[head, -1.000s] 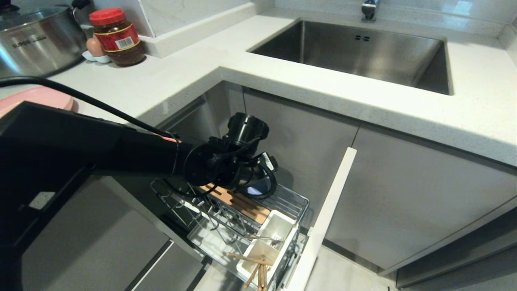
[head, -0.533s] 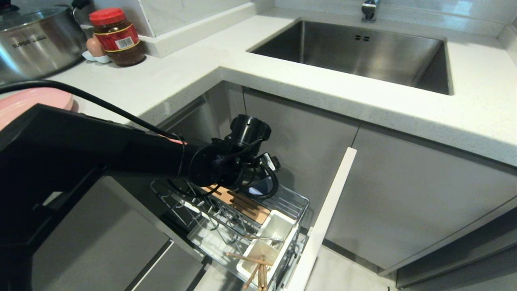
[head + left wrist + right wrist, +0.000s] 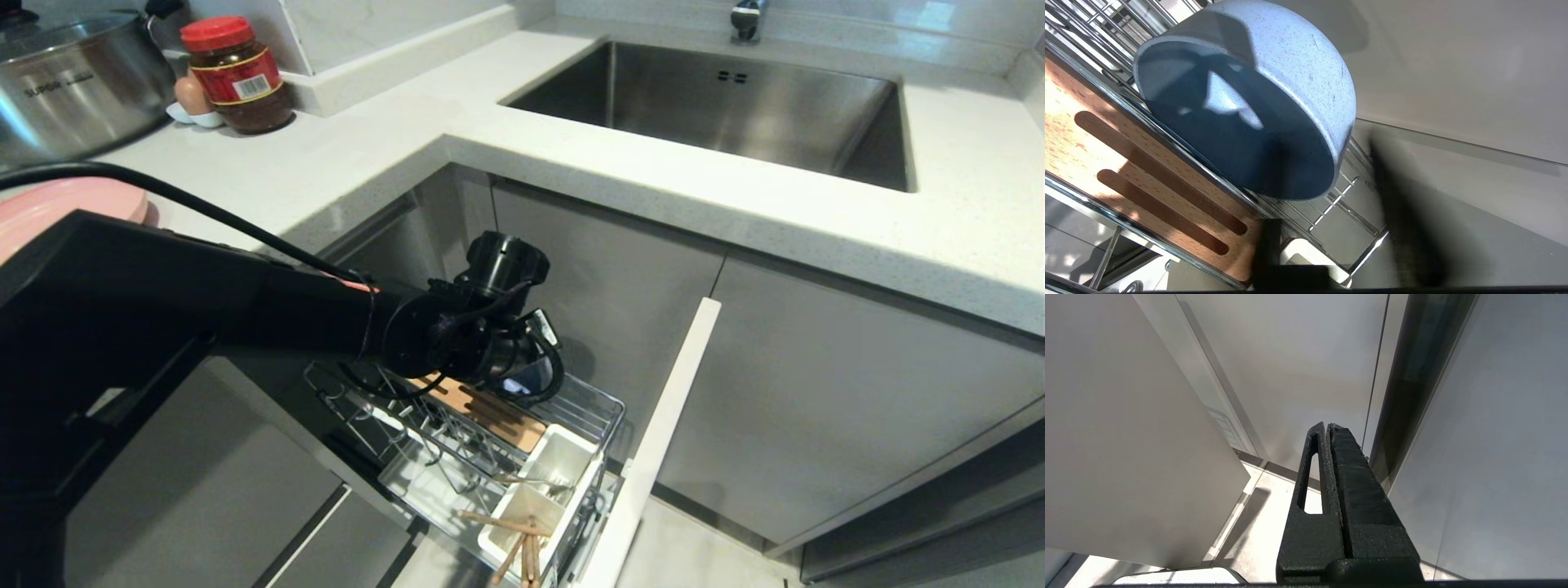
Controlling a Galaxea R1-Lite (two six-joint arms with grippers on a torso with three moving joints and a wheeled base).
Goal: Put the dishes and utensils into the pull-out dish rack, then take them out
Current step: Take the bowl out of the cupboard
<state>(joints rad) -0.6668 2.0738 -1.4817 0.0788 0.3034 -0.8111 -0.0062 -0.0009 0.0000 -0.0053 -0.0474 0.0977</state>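
Pull-out dish rack (image 3: pixel 608 408): chrome wire basket, drawn out of the grey cabinet below the white surface (image 3: pixel 367 155), its narrow white front panel (image 3: pixel 653 441) at the outer end. Slotted wooden board (image 3: pixel 490 412): on the rack's upper tier, midway along. Pale-blue bowl (image 3: pixel 1290 61): in the rack, on the wires just beyond the board at the cabinet end, tipped on its side with the opening towards the board. Left gripper (image 3: pixel 498 351): over the rack's cabinet end, right at the bowl's rim; jaws nearly shut and still closing; whether they grip the bowl cannot be told. White utensil cups (image 3: pixel 563 457): at the rack's front-panel end. Wooden chopsticks (image 3: pixel 522 547): in the cup nearest the panel, leaning. Slim metal utensil (image 3: pixel 531 482): lying across the cups. Pink plate (image 3: pixel 65 204): outside the rack, on the surface up and to its left, partly behind the left arm. Right gripper (image 3: pixel 1327 425): off the rack, beside plain cabinet fronts, jaws pressed together, holding nothing. Steel sink (image 3: pixel 735 106): set in the surface beyond the rack.
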